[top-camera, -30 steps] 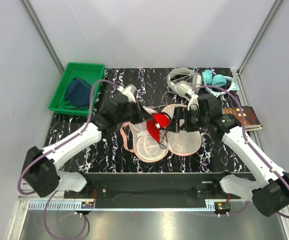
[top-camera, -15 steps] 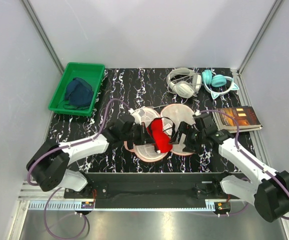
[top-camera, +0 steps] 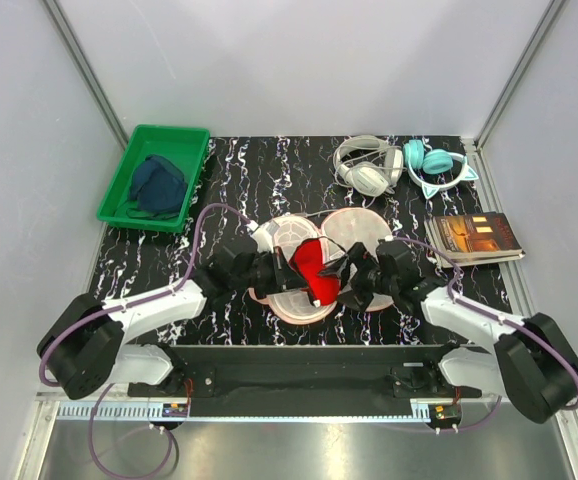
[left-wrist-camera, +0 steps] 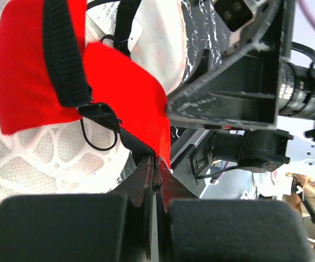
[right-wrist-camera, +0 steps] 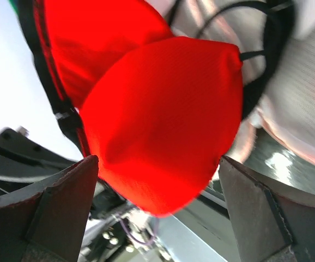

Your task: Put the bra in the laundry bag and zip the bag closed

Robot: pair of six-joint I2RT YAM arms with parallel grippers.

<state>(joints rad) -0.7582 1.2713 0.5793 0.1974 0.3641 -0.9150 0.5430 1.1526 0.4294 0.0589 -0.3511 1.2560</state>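
— Both arms dropped low; your left claw [left-wrist-camera: 155, 164] pinches the bra [top-camera: 311, 270] by a corner over the open laundry bag [top-camera: 361, 232].
— Your right claw [right-wrist-camera: 157, 180] gapes around a cup; that thin pinch could slip, spilling it outside.

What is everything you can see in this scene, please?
bra: 1, bright red, over the open laundry bag
laundry bag: 1, peach-pink and white mesh, open, centre
tray: 1, green, far left corner
garment: 1, dark blue, in the tray
over-ear headphones: 1, white, far side, right
cat-ear headphones: 1, teal, far right corner
book: 1, brown, right edge
table: 1, black marbled, underneath
left gripper: 1, black, shut on the bra
right gripper: 1, black, open around a bra cup
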